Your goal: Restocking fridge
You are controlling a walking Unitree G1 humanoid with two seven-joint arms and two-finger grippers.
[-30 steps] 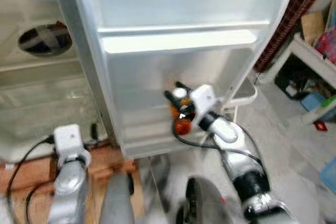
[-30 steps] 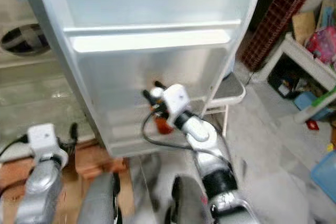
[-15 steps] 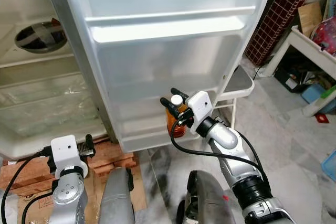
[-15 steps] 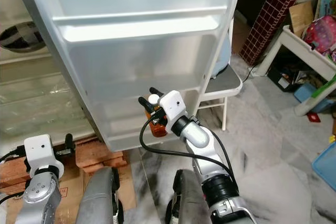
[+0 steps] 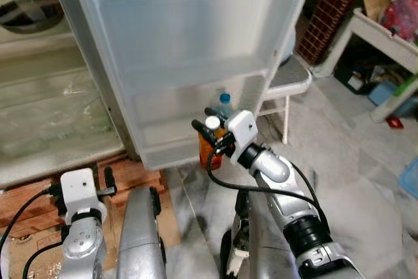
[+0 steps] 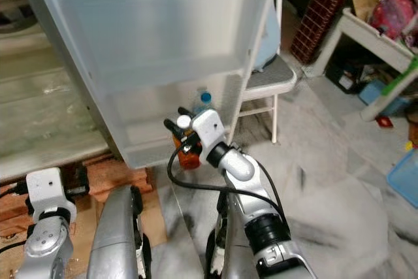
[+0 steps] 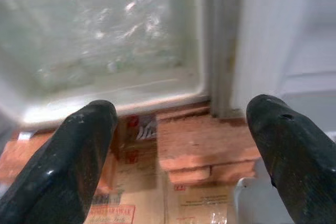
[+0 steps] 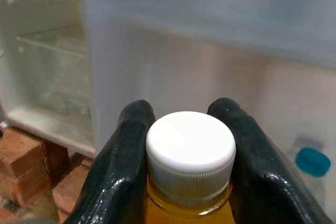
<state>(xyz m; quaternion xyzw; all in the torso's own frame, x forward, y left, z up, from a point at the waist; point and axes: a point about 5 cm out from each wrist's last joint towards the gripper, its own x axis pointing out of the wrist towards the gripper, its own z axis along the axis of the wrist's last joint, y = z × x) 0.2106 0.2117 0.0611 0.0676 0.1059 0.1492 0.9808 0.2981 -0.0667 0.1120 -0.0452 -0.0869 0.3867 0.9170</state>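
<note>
Juice first: the orange-filled plastic bottle with the white screw cap stands upright in your right end effector, whose two black fingers are closed on its neck just below the cap. It hangs just in front of the bottom bin of the open white fridge door. The bottle's long axis is vertical and the bin lies ahead of it, so I judge the coming move to be a short push forward and then down over the bin's front lip. That low door bin already holds a clear bottle with a blue cap, just beyond and to the right of yours; steer left of it. The door shelf above looks bare. Your left end effector hangs idle with its fingers spread wide and nothing between them, over the red bricks under the fridge body, so the right arm is plainly the nearer.
</note>
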